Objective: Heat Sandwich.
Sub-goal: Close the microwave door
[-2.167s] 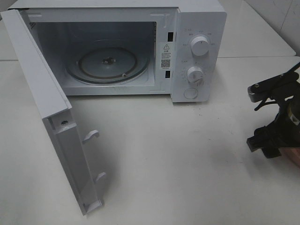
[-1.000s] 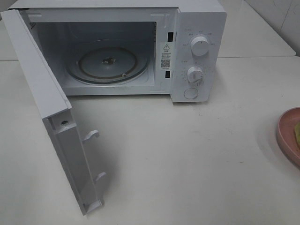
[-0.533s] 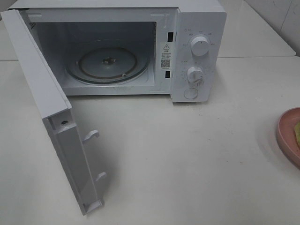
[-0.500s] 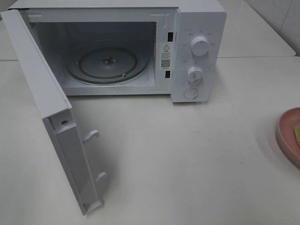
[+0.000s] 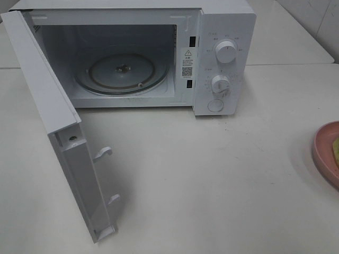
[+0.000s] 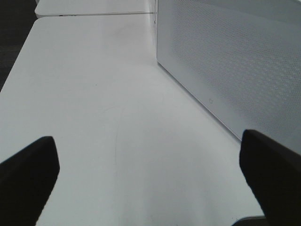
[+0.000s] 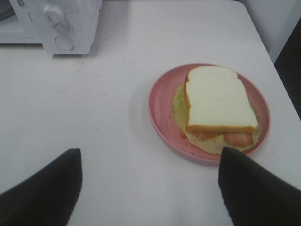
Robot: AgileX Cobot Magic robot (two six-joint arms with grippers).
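Note:
The sandwich (image 7: 218, 101), white bread over pale yellow-green filling with some orange slices, lies on a round pink plate (image 7: 161, 120) in the right wrist view. My right gripper (image 7: 148, 188) is open and empty, hovering a little short of the plate, fingers (image 7: 42, 188) spread wide. In the exterior view only the plate's edge (image 5: 324, 153) and a sliver of the sandwich (image 5: 336, 151) show at the far right. The white microwave (image 5: 222, 58) stands at the back with its door (image 5: 58, 121) swung open. My left gripper (image 6: 150, 188) is open and empty beside the door's outer face (image 6: 235, 61).
A glass turntable (image 5: 122, 71) lies bare inside the microwave cavity. Two dials (image 5: 226, 52) and a button are on its right panel. The microwave's corner (image 7: 66, 23) shows in the right wrist view. White tabletop (image 5: 212, 180) stretches between microwave and plate.
The right arm, which stood over the plate at the right edge 2.2 s ago, has left the exterior view. Nothing has moved in the last second.

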